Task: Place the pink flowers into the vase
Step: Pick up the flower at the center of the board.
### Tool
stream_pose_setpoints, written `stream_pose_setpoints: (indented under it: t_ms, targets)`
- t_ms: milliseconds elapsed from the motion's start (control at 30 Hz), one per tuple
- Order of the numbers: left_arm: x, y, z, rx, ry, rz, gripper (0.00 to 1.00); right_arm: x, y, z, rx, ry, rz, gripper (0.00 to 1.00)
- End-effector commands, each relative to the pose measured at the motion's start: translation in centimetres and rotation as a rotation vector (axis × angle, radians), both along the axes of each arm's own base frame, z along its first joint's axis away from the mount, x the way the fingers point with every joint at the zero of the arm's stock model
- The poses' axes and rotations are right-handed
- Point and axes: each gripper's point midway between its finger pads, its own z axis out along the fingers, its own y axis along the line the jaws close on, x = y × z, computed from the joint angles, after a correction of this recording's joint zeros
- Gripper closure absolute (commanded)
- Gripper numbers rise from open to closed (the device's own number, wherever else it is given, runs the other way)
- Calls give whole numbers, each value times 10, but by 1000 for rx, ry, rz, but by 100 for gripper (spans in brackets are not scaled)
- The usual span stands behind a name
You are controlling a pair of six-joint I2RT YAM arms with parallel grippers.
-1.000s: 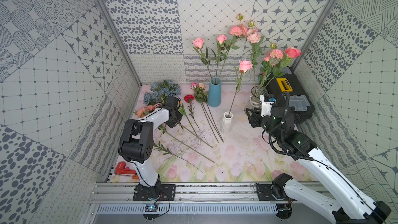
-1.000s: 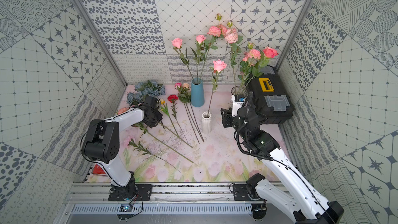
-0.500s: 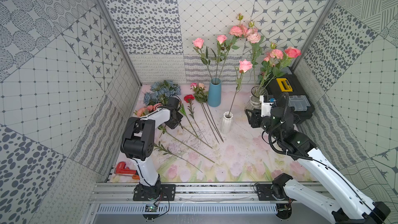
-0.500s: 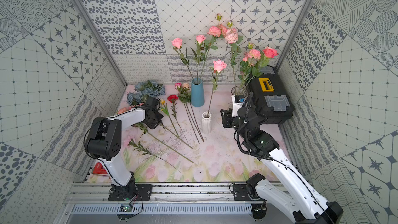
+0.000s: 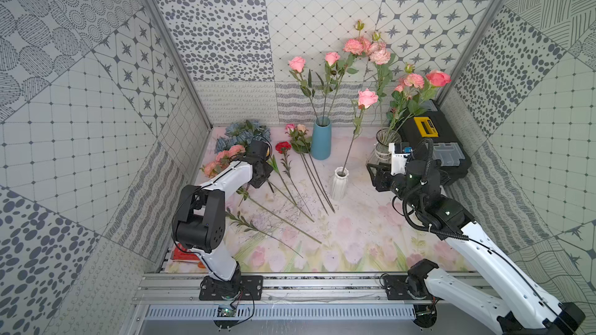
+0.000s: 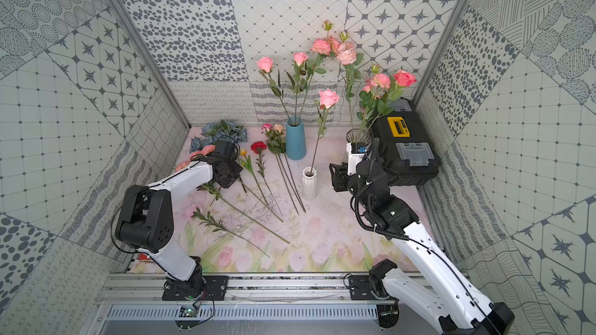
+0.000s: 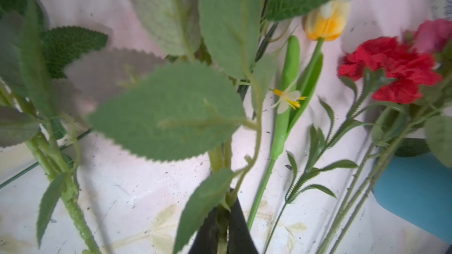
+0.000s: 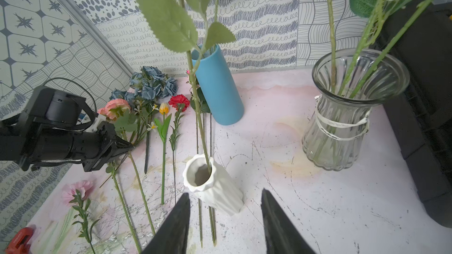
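Pink flowers (image 5: pixel 225 157) lie at the table's left, with more loose stems (image 5: pixel 309 172) beside them. Others stand in the blue vase (image 5: pixel 321 138), the white ribbed vase (image 5: pixel 339 183) and the glass vase (image 5: pixel 385 145). My left gripper (image 5: pixel 267 178) is low over the lying bunch. It is shut on a green stem (image 7: pixel 221 216) that runs up to a pink ruffled bloom (image 8: pixel 113 108). Large leaves hide most of the left wrist view. My right gripper (image 8: pixel 225 192) hangs open high up to the right of the white vase (image 8: pixel 212 186), touching nothing.
A black toolbox (image 5: pixel 429 143) with a yellow latch fills the back right corner. Blue hydrangeas (image 5: pixel 245 133), a red carnation (image 5: pixel 283 146) and a yellow tulip (image 7: pixel 326 24) lie among the stems. A red tool (image 5: pixel 190 254) sits at the front left. Patterned walls close three sides.
My left gripper has closed on the stem and shifted slightly. The right arm has stayed where it was.
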Motion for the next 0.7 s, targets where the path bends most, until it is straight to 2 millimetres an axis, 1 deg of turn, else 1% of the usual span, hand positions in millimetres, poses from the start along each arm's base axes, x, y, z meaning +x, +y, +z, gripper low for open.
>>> stream_pose_setpoints:
  t_ms: [0, 100, 233, 400, 433, 667]
  targets:
    - [1, 5, 36, 102, -71, -52, 100, 3, 3, 10, 34, -20, 3, 52]
    - [4, 0, 54, 105, -119, -84, 100, 2, 3, 13, 34, -21, 5, 52]
    - [9, -8, 73, 76, -193, -126, 100, 0, 1, 14, 35, -25, 4, 52]
    - [6, -11, 93, 72, -253, -154, 100, 0, 1, 15, 34, -25, 4, 52]
    - [9, -13, 102, 66, -293, -164, 100, 0, 1, 15, 33, -23, 5, 52]
    - [7, -22, 148, 64, -417, -251, 100, 0, 4, 12, 31, -4, 16, 52]
